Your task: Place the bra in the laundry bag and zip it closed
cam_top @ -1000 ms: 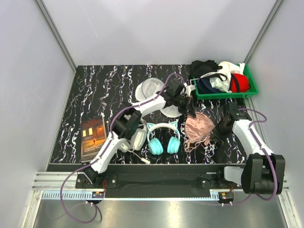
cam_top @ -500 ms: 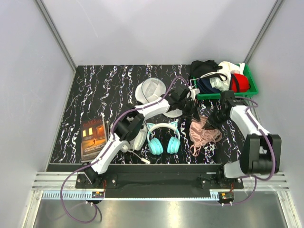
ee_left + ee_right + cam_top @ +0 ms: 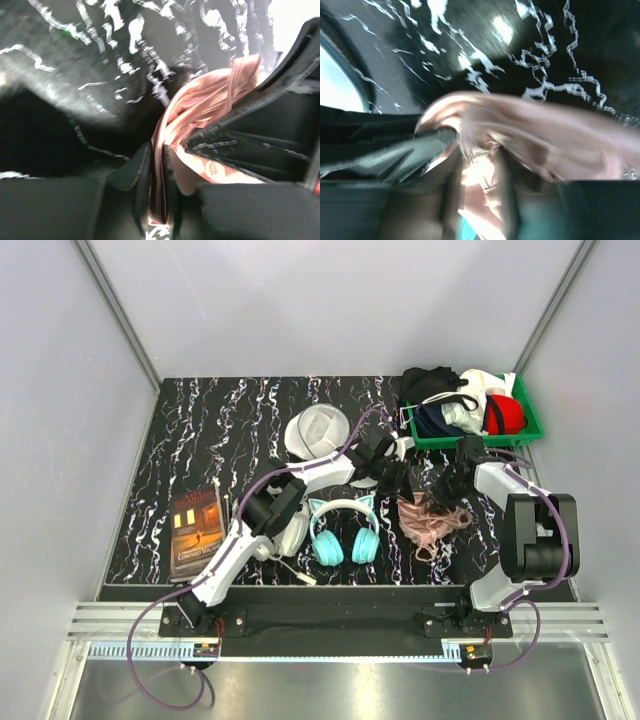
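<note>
The pale pink bra (image 3: 428, 519) lies bunched between my two grippers, right of the teal headphones. My left gripper (image 3: 400, 486) is shut on its left edge; the left wrist view shows pink fabric (image 3: 200, 107) pinched between the fingers. My right gripper (image 3: 449, 486) is partly open at its right side; the right wrist view shows blurred pink fabric (image 3: 530, 135) between the jaws. The white round mesh laundry bag (image 3: 316, 431) lies further back and to the left, partly behind the left arm. I cannot tell how far its zipper is open.
A green bin (image 3: 523, 428) of dark, white and red garments stands at the back right. Teal cat-ear headphones (image 3: 344, 531) and white-grey headphones (image 3: 291, 532) lie in front of the left arm. A book (image 3: 196, 531) lies at the front left.
Both grippers have drawn closer together and the right one has moved left and back. The bra, spread flat a second ago, is now gathered between them.
</note>
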### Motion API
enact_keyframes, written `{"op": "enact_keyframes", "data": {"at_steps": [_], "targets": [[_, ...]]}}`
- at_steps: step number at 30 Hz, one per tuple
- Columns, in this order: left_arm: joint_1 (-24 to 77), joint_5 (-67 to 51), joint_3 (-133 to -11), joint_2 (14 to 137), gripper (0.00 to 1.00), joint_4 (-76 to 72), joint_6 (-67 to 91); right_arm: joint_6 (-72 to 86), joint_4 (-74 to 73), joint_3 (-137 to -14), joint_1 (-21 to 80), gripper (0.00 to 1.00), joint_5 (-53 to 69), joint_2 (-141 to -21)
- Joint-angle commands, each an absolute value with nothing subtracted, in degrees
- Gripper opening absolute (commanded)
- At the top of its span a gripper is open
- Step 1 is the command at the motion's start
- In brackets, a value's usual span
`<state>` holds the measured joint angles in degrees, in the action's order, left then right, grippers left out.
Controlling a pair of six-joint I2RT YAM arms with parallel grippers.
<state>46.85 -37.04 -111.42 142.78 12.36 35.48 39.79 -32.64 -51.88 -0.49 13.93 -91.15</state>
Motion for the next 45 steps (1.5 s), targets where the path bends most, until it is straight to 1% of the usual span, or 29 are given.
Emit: {"op": "enact_keyframes", "data": {"at_steps": [1, 2, 4, 5, 8, 9, 12, 14, 17, 18, 21, 25, 26, 30, 32, 35, 36, 38, 39, 40, 41, 45], "targets": [[45.8, -36.8, -108.4, 139.5, 0.15, 7.7, 33.7, 41.0, -30.8, -49.1, -0.3, 0.49, 16.2, -86.7], [45.6, -37.1, -108.4, 139.6, 0.08, 7.3, 33.7, 41.3, -31.8, -48.5, -0.3, 0.57, 15.6, -83.6], [45.1, -36.1, -107.8, 139.3, 0.00, 6.9, 33.6, 41.8, -33.0, -48.0, -0.3, 0.63, 12.9, -79.9], [44.9, -35.8, -107.4, 138.7, 0.00, 6.6, 33.5, 42.2, -34.6, -47.8, -0.3, 0.73, 12.2, -76.5], [44.3, -33.7, -105.1, 136.2, 0.00, 6.2, 32.5, 41.4, -40.5, -49.5, -0.4, 0.80, 8.2, -71.4], [44.1, -33.1, -104.2, 135.3, 0.00, 5.6, 32.3, 41.6, -41.9, -49.7, -0.3, 0.86, 7.0, -70.3], [44.2, -31.5, -101.6, 132.6, 0.00, 4.8, 30.4, 42.5, -45.3, -48.9, -0.4, 0.89, 2.4, -66.1], [44.0, -31.1, -100.9, 131.8, 0.00, 5.2, 29.2, 43.7, -45.4, -46.4, -1.8, 0.89, 0.4, -63.5], [44.1, -31.7, -100.7, 131.9, 0.00, 5.6, 28.7, 45.7, -42.6, -42.5, -4.0, 0.86, 0.4, -61.3], [44.1, -31.9, -100.7, 132.0, 0.00, 5.6, 28.8, 46.0, -40.9, -41.4, -4.8, 0.85, 2.4, -61.1], [44.2, -31.8, -100.7, 132.4, 0.00, 5.5, 28.9, 48.6, -35.3, -37.1, -5.6, 0.78, 3.8, -61.5], [44.2, -31.6, -100.9, 132.2, 0.00, 5.5, 28.8, 53.6, -28.4, -31.5, -6.3, 0.73, 5.1, -61.2], [44.1, -31.6, -100.8, 132.2, 0.00, 5.7, 28.9, 54.1, -27.8, -29.6, -6.4, 0.69, 4.6, -60.8], [44.1, -32.2, -101.0, 132.1, 0.00, 6.2, 28.5, 54.8, -24.2, -27.1, -6.7, 0.61, 1.2, -61.3], [44.1, -32.6, -101.0, 132.1, 0.00, 6.2, 28.3, 54.6, -22.2, -26.7, -6.7, 0.59, 0.4, -62.4], [44.1, -33.4, -100.9, 132.3, 0.00, 6.1, 27.7, 54.4, -21.3, -27.2, -6.8, 0.50, 0.4, -64.3], [44.1, -33.5, -100.8, 132.3, 0.00, 6.1, 27.9, 54.5, -21.2, -27.2, -6.8, 0.40, 0.4, -64.7], [44.1, -33.5, -100.8, 132.5, 0.00, 5.8, 27.9, 54.9, -21.3, -26.9, -6.8, 0.29, 0.4, -65.3], [44.1, -33.4, -100.7, 132.6, 0.00, 5.7, 28.0, 54.9, -21.3, -26.7, -6.8, 0.14, -1.1, -65.0], [44.1, -33.4, -100.6, 132.5, 0.00, 5.6, 27.9, 54.8, -22.7, -26.8, -6.8, 0.06, -1.4, -64.0], [44.1, -33.1, -100.5, 132.5, 0.00, 5.6, 27.9, 54.6, -24.0, -27.1, -6.8, 0.01, -1.6, -63.1], [44.2, -30.8, -99.8, 131.7, 0.00, 6.1, 26.5, 53.5, -35.0, -31.2, -6.8, 0.00, -7.3, -58.3]]}}
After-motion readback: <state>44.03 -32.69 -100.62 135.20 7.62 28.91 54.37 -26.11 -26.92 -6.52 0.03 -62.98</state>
